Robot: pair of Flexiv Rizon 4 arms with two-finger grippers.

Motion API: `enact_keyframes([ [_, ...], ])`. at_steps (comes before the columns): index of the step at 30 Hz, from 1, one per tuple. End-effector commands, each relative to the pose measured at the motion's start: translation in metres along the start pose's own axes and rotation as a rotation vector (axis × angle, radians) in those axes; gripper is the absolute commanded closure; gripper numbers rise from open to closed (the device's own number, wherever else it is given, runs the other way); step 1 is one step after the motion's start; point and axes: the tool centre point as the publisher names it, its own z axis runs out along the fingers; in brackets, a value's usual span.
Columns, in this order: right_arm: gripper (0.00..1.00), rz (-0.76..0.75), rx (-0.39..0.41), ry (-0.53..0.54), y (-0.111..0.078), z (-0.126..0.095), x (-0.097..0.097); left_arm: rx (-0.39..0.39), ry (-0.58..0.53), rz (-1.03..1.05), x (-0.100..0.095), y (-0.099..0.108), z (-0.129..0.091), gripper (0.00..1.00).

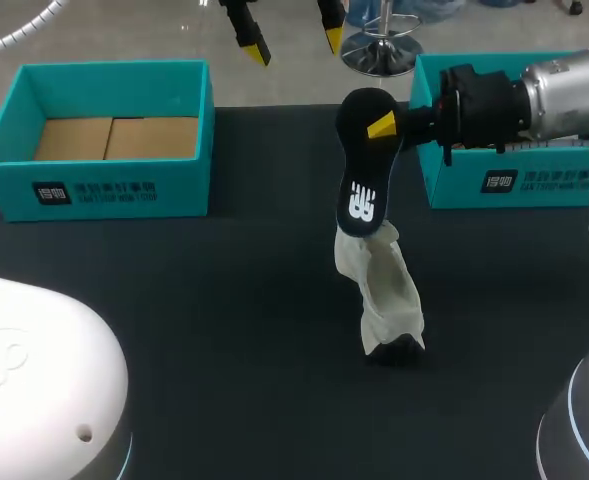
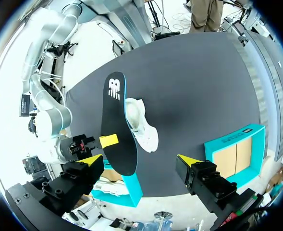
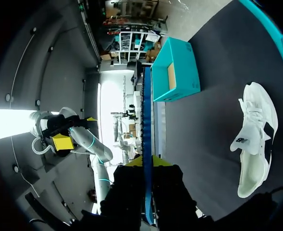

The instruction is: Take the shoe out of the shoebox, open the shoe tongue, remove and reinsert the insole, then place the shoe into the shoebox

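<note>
My right gripper (image 1: 379, 127) is shut on one end of a black insole (image 1: 360, 190) and holds it roughly flat in the air, logo end toward the front. Just below it a white shoe (image 1: 384, 290) lies on the black table. In the right wrist view the insole (image 3: 146, 120) shows edge-on between the fingers of that gripper (image 3: 148, 163), and the shoe (image 3: 254, 139) lies off to one side. My left gripper (image 1: 292, 42) hangs open, high over the table's far edge. From its wrist view, that gripper (image 2: 140, 161) is empty, with the insole (image 2: 116, 125) and shoe (image 2: 143, 127) ahead.
An open teal shoebox (image 1: 99, 140) with a cardboard floor stands at the back left. A second teal box (image 1: 504, 140) stands at the back right, under my right arm. White rounded arm bases fill the front corners.
</note>
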Motion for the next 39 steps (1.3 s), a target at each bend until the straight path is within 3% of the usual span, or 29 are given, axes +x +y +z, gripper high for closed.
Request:
enact_keyframes([
  [1,1.00,0.001,-0.001,-0.003,-0.001,0.000,0.000,-0.002,0.002,0.000,0.000,0.000,0.000,0.00],
  [2,1.00,0.001,-0.001,-0.003,-0.001,0.000,0.000,-0.002,0.002,0.000,0.000,0.000,0.000,0.00],
  [4,1.00,0.001,-0.001,-0.003,-0.001,0.000,0.000,0.006,-0.193,-0.040,-0.005,0.000,-0.013,0.00],
  [9,1.00,0.001,-0.001,-0.003,-0.001,0.000,0.000,-0.079,-0.470,-0.109,0.012,-0.013,-0.026,0.00],
  [13,1.00,0.001,-0.001,-0.003,-0.001,0.000,0.000,-0.112,-0.641,-0.152,0.033,-0.030,-0.016,0.00],
  [19,1.00,0.001,-0.001,-0.003,-0.001,0.000,0.000,-0.153,-0.810,-0.229,0.052,-0.063,0.008,0.00],
  [25,1.00,0.001,-0.001,-0.003,-0.001,0.000,0.000,-0.206,-0.862,-0.295,0.064,-0.083,0.022,0.00],
  [39,1.00,0.001,-0.001,-0.003,-0.001,0.000,0.000,-0.205,-0.927,-0.314,0.090,-0.077,0.028,0.00],
])
